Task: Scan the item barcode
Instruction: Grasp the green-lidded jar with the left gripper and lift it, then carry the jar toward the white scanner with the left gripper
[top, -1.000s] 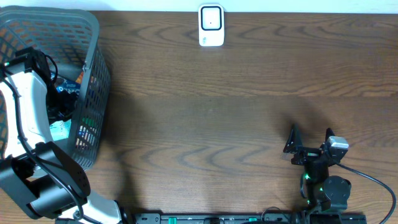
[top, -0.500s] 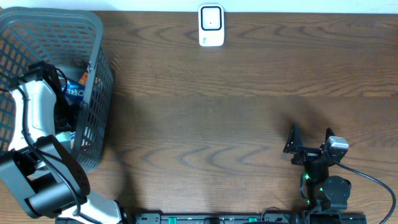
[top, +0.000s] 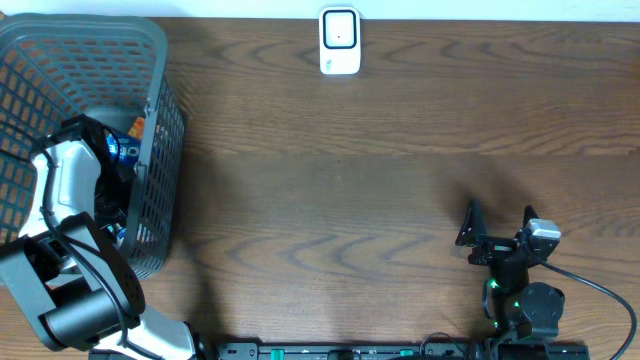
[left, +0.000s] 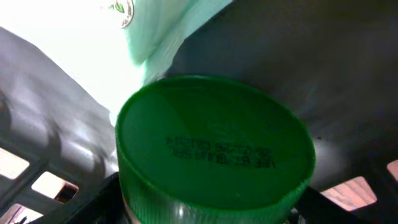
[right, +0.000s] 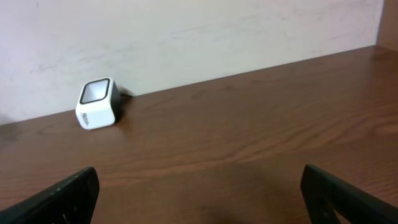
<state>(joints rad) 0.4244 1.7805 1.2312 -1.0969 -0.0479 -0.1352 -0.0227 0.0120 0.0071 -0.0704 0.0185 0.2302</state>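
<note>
Left gripper (top: 113, 150) reaches inside the grey plastic mesh basket (top: 160, 120) at upper left of the overhead frame; whether its jaws are spread or clamped cannot be told. A round, glossy green lid (left: 214, 149) stamped with dark code fills its wrist view, with pale mint packaging (left: 168, 31) behind. Right gripper (top: 497, 222), lower right, stands spread wide over the wood-grain table (top: 350, 200). The white, rounded scanner (top: 339, 41) sits top centre. Since a second ago the left arm has swung rightward, and the basket's wall has shifted with it.
</note>
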